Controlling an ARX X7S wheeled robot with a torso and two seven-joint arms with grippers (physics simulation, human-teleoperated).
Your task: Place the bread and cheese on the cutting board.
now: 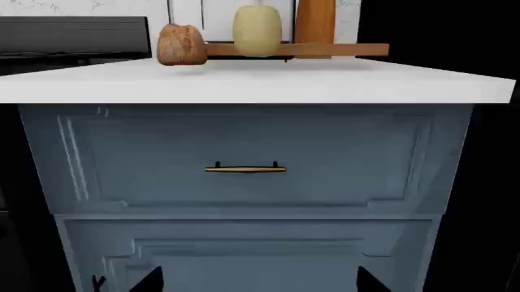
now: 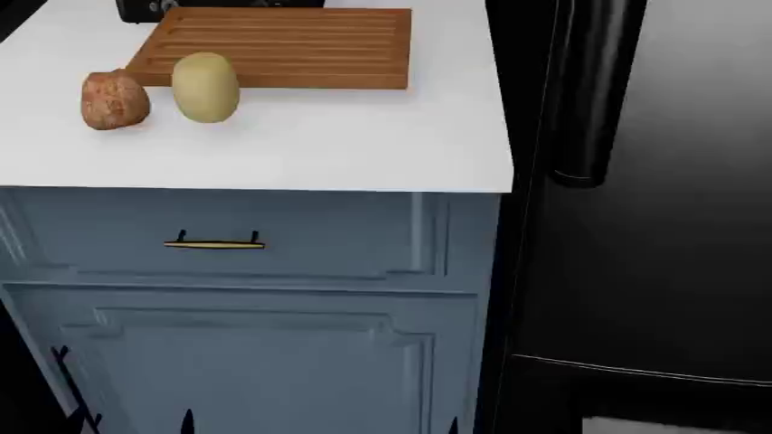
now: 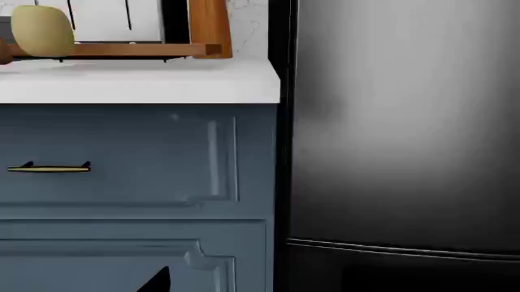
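Grooved wooden cutting board (image 2: pixel 284 45), crusty bread (image 2: pixel 115 99), smooth cheese (image 2: pixel 205 87)

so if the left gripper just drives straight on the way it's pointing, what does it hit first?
Most likely the drawer front, near its handle. The left wrist camera faces the cabinet squarely, below the counter. The bread and cheese sit above that line. Depth is unclear.

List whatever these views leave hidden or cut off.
- Both claws: only dark tips at the wrist views' edges; open or shut unknowable.
- Bread: nearly cut off by the right wrist view's edge.
- Cutting board: edge-on in the wrist views, with the cheese in front; grooves unseen.
- Dark appliance behind the board: cropped in the head view.
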